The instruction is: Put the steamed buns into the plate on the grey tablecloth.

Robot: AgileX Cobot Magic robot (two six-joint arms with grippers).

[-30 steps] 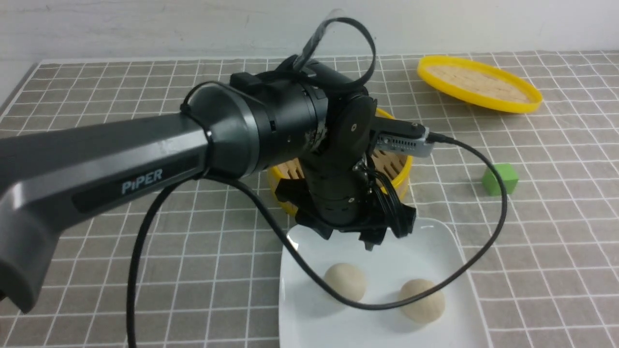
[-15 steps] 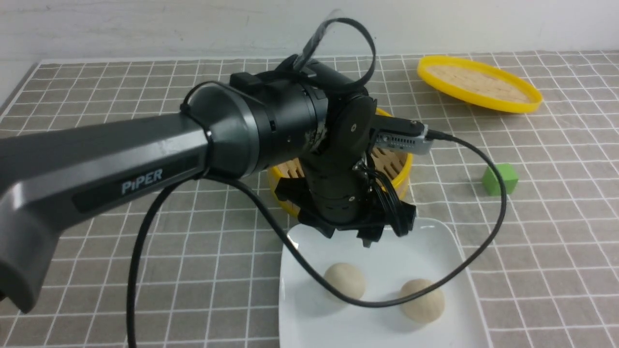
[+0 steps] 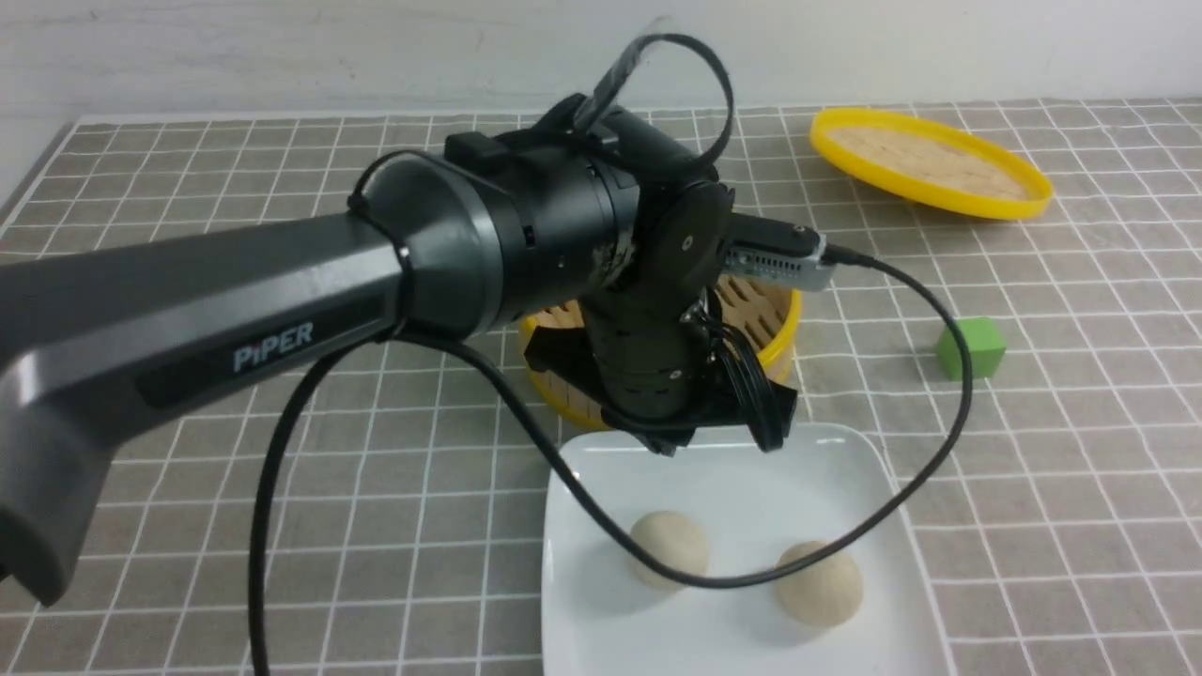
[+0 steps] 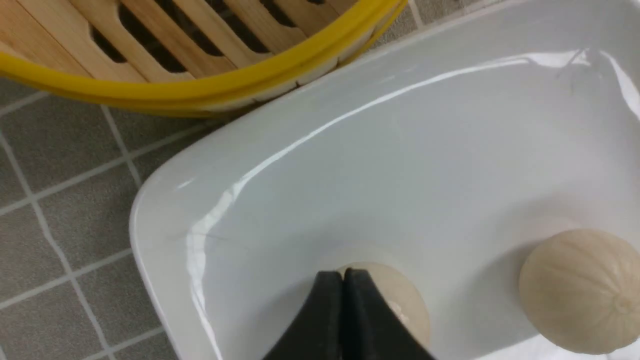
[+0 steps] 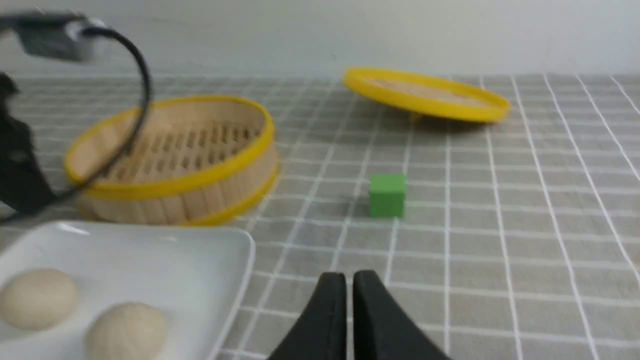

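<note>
Left gripper [image 4: 342,275] is closed, empty, over the plate [image 3: 751,488] where both buns [image 3: 669,548] are laid, crossed by its cable [image 3: 732,583]. Right gripper [image 5: 349,282] is nearly closed, empty. One steamer [image 5: 200,200] is set just behind the plate.

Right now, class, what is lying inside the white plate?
Two steamed buns lie in the plate, apart. The left gripper covers part of its far rim; the near edge is out of frame.
</note>
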